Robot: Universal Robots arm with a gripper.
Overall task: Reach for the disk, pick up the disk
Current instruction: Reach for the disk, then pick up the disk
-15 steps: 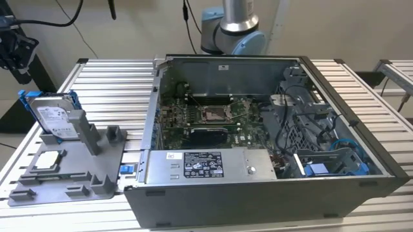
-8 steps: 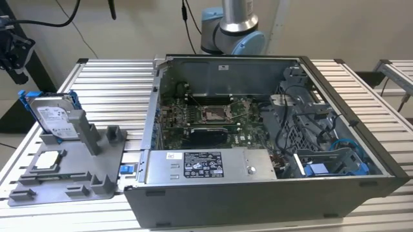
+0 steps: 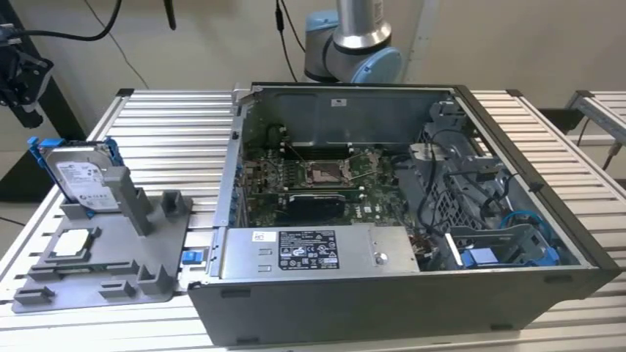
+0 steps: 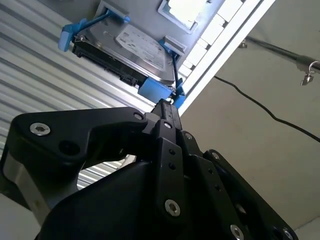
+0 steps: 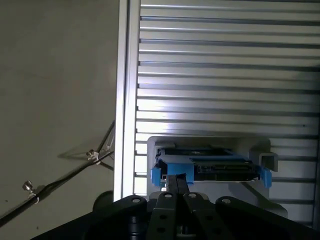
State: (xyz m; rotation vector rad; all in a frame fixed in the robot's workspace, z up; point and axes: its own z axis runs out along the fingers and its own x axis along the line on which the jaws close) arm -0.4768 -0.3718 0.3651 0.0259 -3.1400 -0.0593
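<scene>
Open computer case (image 3: 391,308) stands beside grey fixture tray (image 3: 98,271) on slatted table (image 3: 176,139).

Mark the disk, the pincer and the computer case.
disk (image 3: 80,176): exterior view, white label.
pincer (image 5: 176,181): first wrist view, between its tips.
computer case (image 3: 391,308): exterior view, near outer wall.

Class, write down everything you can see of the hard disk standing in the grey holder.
The disk is a flat silver metal rectangle with a white printed label, framed by bright blue plastic rails. It stands on edge, leaning slightly, slotted into a grey holder on the slatted table at the exterior view's left, beside the open computer case. Only the holder touches it; the claw hangs close to one blue rail, seemingly apart from it.
</scene>
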